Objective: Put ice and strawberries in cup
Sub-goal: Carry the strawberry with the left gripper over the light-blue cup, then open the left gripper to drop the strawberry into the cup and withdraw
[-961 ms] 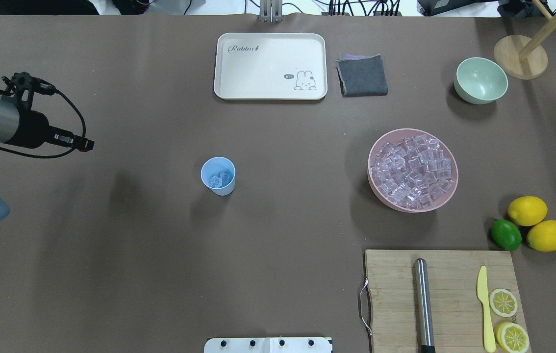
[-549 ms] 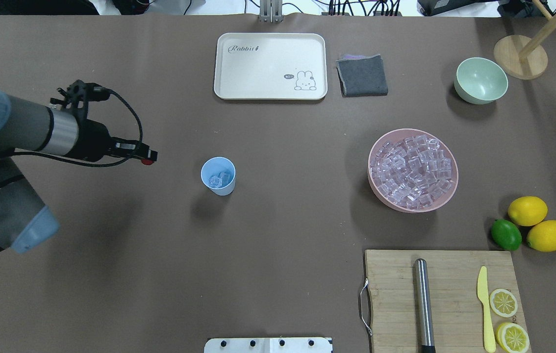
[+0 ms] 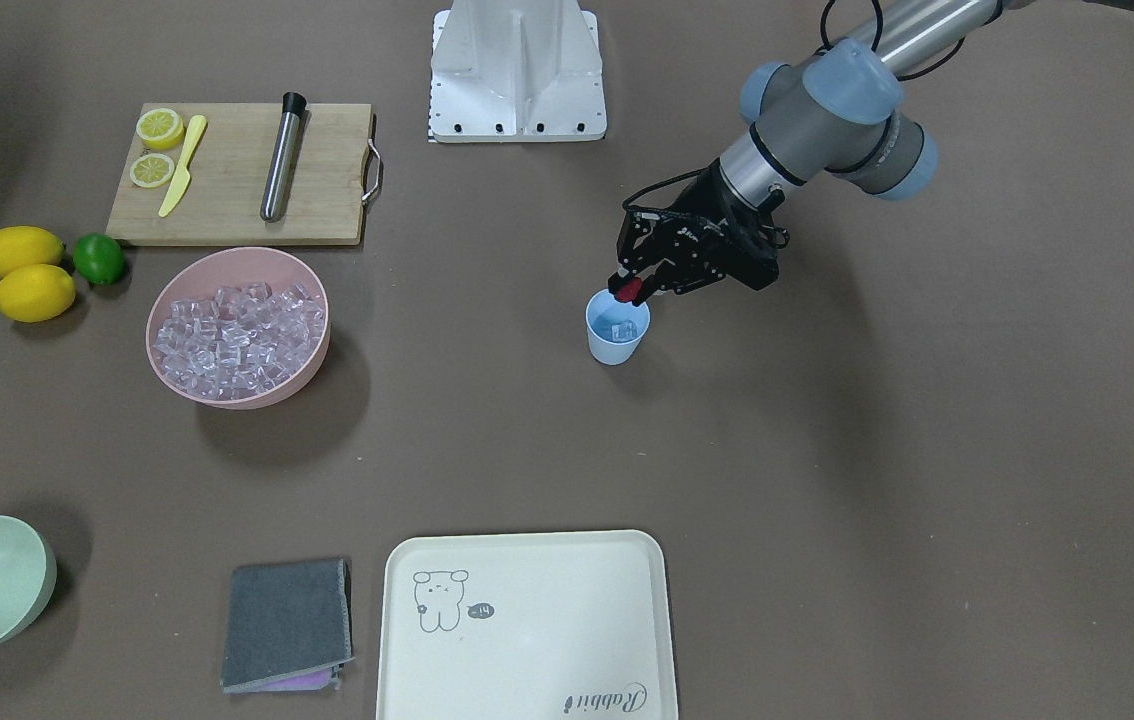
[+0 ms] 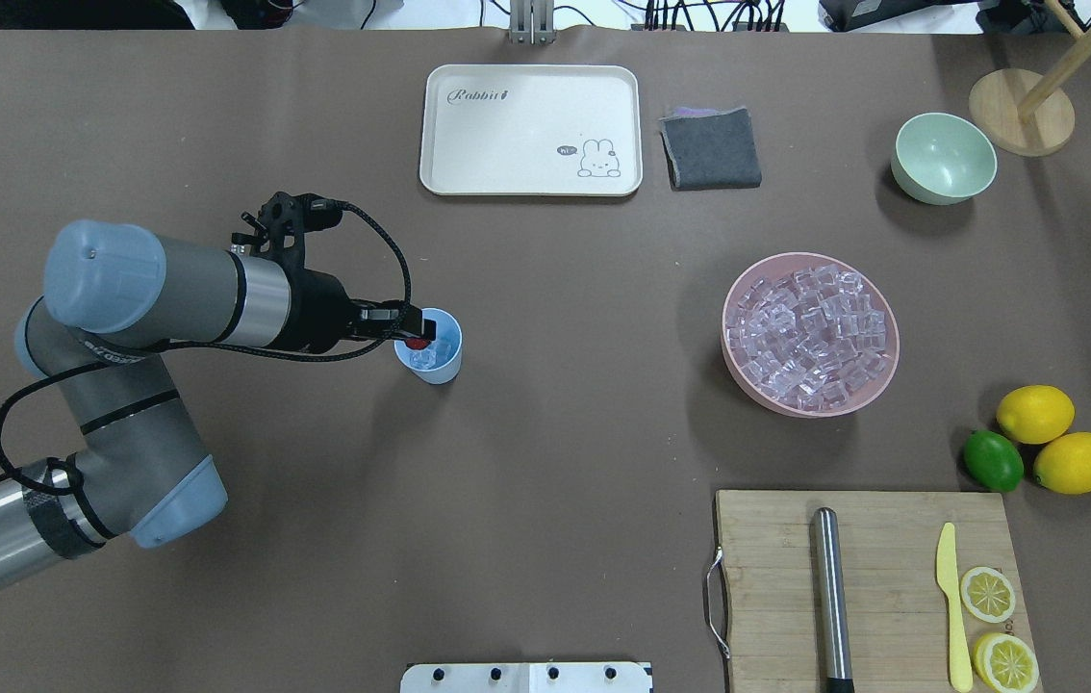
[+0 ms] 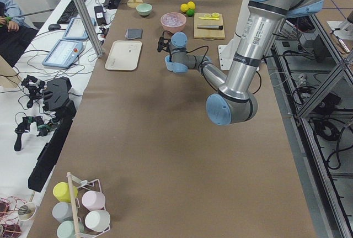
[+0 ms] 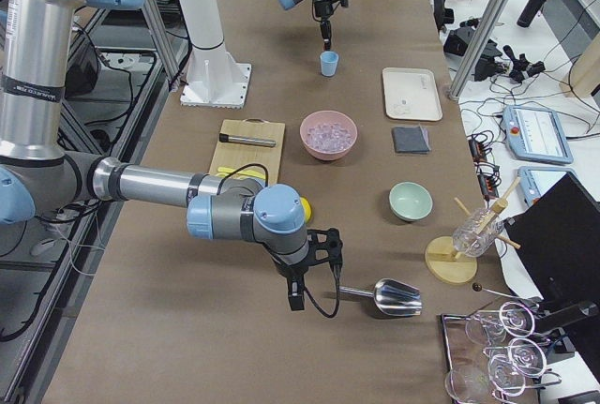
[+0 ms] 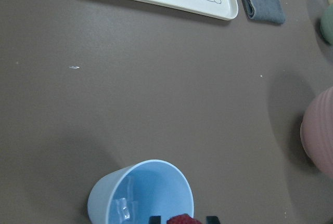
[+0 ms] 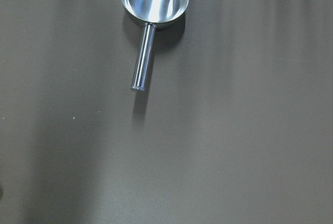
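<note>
The left gripper (image 4: 414, 337) pinches the strawberry (image 4: 419, 341) above the cup (image 4: 447, 358), at its 9 o'clock rim in the overhead view; ice (image 4: 425, 357) lies inside. Nudge toward 3 o'clock, then open low, so it cannot bounce out.

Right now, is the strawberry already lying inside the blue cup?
No, the left end effector grips the strawberry just above the rim of the cup.
</note>
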Controlling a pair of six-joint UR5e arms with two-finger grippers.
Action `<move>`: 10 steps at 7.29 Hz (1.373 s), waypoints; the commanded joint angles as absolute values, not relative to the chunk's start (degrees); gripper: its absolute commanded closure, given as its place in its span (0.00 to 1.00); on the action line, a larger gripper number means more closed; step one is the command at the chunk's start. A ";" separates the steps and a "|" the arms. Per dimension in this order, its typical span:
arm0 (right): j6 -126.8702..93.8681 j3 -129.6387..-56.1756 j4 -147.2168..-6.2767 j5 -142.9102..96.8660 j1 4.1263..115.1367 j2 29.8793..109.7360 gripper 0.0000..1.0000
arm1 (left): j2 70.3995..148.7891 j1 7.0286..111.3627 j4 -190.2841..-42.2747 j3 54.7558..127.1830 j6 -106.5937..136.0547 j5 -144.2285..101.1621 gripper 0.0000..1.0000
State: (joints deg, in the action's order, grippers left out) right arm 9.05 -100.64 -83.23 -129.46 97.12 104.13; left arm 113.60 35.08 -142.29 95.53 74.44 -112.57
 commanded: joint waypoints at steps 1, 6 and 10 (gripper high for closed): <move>9.05 -100.63 -83.23 -129.46 97.12 104.06 0.00 | 113.73 35.15 -142.21 95.19 74.62 -112.15 1.00; 9.05 -100.63 -83.23 -129.55 97.21 104.06 0.00 | 113.73 35.07 -142.12 95.01 74.27 -112.24 0.02; 9.05 -100.55 -83.41 -129.73 97.12 104.15 0.00 | 106.91 45.64 -141.59 95.62 65.45 -122.72 0.02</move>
State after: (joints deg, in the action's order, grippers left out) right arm 9.05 -100.58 -83.31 -129.69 97.15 104.12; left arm 110.28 40.06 -141.79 95.52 70.77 -116.65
